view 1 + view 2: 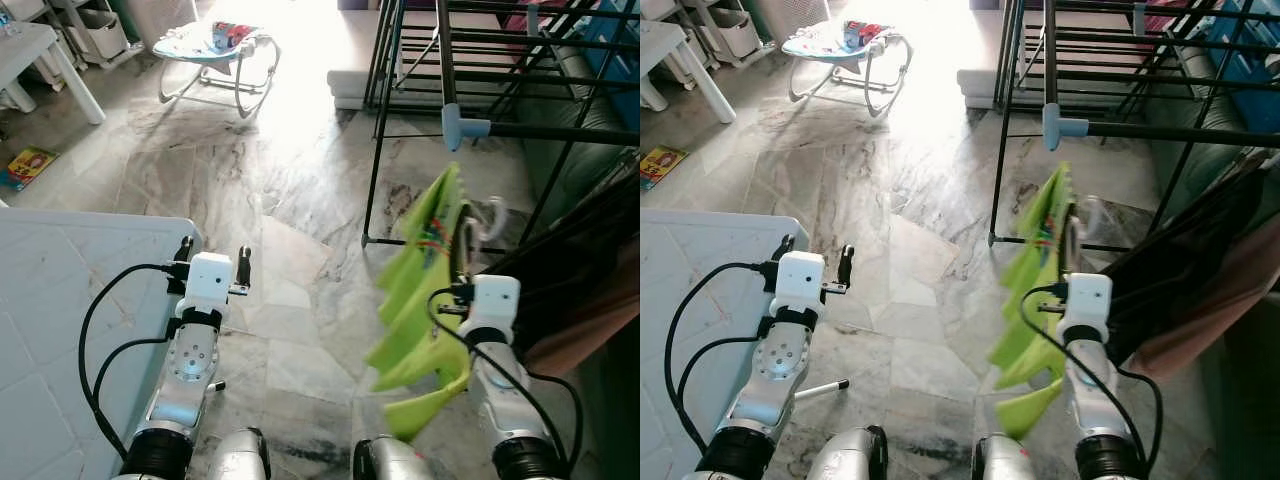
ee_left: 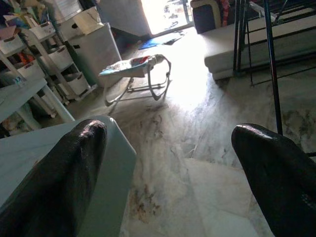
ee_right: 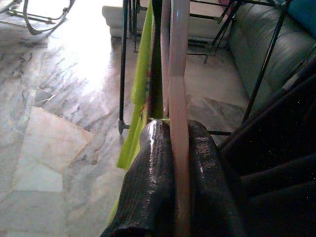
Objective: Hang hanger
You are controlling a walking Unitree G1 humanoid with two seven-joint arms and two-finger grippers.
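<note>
Closest to me, my right gripper (image 3: 173, 148) is clenched on the pale hanger (image 3: 177, 74), whose thin bar runs up between the two black fingers (image 3: 148, 182). A bright green garment (image 1: 425, 300) hangs from the hanger, draped to the inner side of my right arm and reaching down below the wrist. My left gripper (image 1: 213, 258) is held out with its fingers spread apart and nothing between them, over the edge of the pale blue surface (image 1: 60, 300). Just beyond the garment stands the black drying rack (image 1: 480, 60), with dark clothes (image 1: 580, 270) hanging on its right. Farther off on the marble floor (image 1: 290, 180) I see a baby bouncer (image 1: 215, 50).
</note>
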